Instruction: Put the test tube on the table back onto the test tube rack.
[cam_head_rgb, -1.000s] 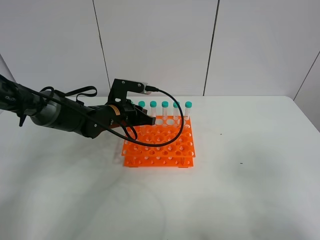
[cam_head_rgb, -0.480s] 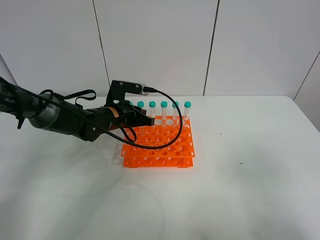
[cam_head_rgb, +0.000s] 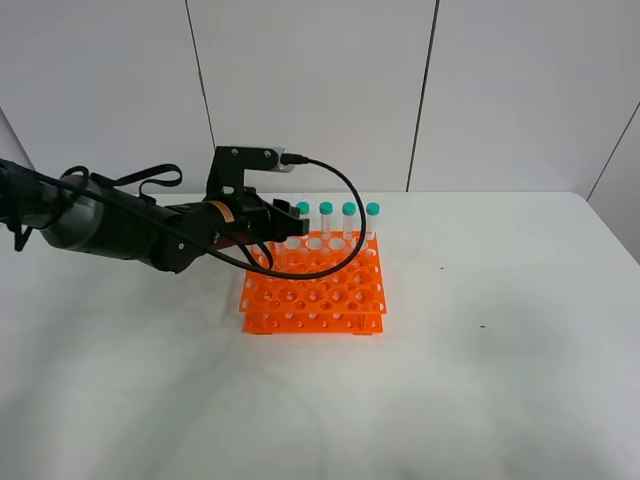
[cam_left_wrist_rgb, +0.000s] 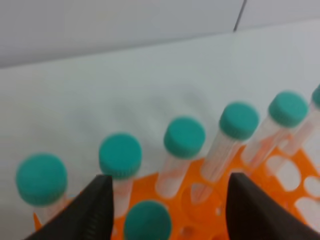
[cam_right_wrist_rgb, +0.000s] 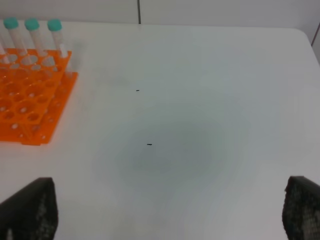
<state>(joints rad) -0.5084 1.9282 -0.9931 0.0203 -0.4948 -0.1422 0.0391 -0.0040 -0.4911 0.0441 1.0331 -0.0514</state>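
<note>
a: left black gripper over the back left of the bright orange plastic test tube rack with its grid of round holes, on the plain white matte table. fingers spread wide in the left wrist view, nothing between the tips.

b: and the slim clear plastic test tube with the teal screw cap?

a: upright in a hole of the rack, cap showing between and just below the open fingers, apart from both. in the row one step nearer the gripper than the back row.

b: back row itself?

a: teal-capped clear tubes standing side by side along the far edge of the rack; three caps clear of the arm in the high view, a fourth partly hidden by the gripper. blurred in the wrist view, count there uncertain at the right edge.

b: right black gripper?

a: well apart from the rack, over bare table. only the two dark finger tips seen at the corners of the right wrist view, far apart, holding nothing. not seen in the high view.

b: anything else?

a: black cable looping from the left wrist camera across the rack's top. two small dark specks on the table right of the rack.
</note>
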